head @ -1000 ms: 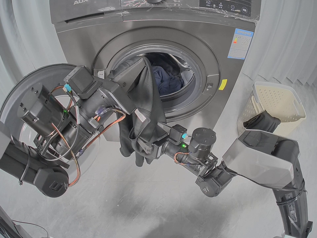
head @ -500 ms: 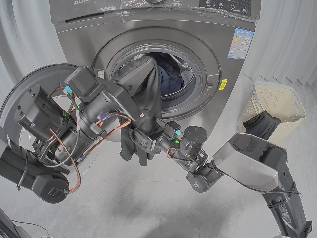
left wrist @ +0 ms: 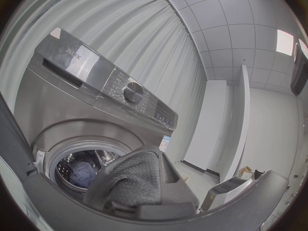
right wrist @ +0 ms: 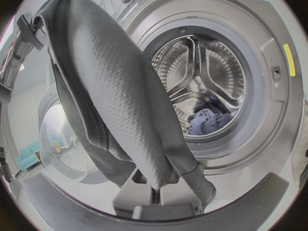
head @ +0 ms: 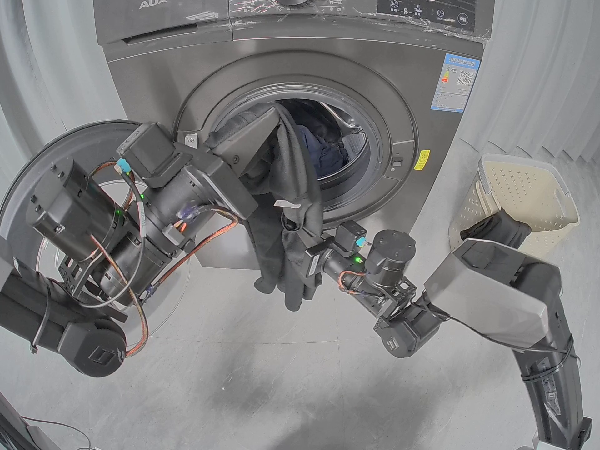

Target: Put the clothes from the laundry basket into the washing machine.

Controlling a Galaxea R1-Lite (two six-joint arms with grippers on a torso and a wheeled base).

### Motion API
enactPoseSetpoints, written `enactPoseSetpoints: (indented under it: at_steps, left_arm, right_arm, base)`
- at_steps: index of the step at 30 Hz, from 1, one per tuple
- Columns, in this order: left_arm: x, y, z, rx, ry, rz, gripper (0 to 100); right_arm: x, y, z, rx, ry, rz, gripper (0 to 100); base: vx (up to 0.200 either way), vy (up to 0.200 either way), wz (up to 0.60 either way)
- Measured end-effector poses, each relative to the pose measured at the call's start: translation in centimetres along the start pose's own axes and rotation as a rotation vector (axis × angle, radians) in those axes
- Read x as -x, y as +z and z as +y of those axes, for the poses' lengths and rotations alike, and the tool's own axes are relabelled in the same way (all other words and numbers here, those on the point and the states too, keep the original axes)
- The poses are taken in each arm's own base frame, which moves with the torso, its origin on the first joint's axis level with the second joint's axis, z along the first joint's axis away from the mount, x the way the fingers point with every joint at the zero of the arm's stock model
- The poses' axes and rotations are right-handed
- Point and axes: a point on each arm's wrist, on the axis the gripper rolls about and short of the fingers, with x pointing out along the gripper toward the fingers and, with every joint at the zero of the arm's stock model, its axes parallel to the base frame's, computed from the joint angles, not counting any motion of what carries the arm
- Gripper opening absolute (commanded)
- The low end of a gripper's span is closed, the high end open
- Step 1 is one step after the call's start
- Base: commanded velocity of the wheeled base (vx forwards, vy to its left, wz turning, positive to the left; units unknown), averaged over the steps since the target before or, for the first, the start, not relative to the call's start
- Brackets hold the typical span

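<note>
The left gripper [head: 259,134] is clamping the top of a dark garment [head: 294,182] at the mouth of the washing machine [head: 387,76], while the right gripper [head: 307,259] is pinching its lower folds just below the opening. Blue clothes [head: 322,151] are lying in the drum. The laundry basket [head: 537,189] is standing off to the right, with a dark cloth [head: 500,229] hanging over its rim.
</note>
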Motion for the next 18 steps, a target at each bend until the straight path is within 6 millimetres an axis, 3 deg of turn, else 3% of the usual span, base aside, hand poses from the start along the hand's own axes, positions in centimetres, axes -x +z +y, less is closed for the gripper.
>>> enactPoseSetpoints:
  at_steps: [9,18]
  left_arm:
    - [0.7,-1.6,2.6,-0.02,0.087,0.069,0]
    - [3.6,-5.2,4.2,0.0,0.129,0.258,0]
  right_arm:
    - [3.3,5.3,-2.1,0.01,-0.065,-0.009,0]
    - [5.0,10.1,-3.2,0.028,-0.11,-0.081,0]
  base:
    - [0.0,0.0,0.0]
    - [0.0,0.0,0.0]
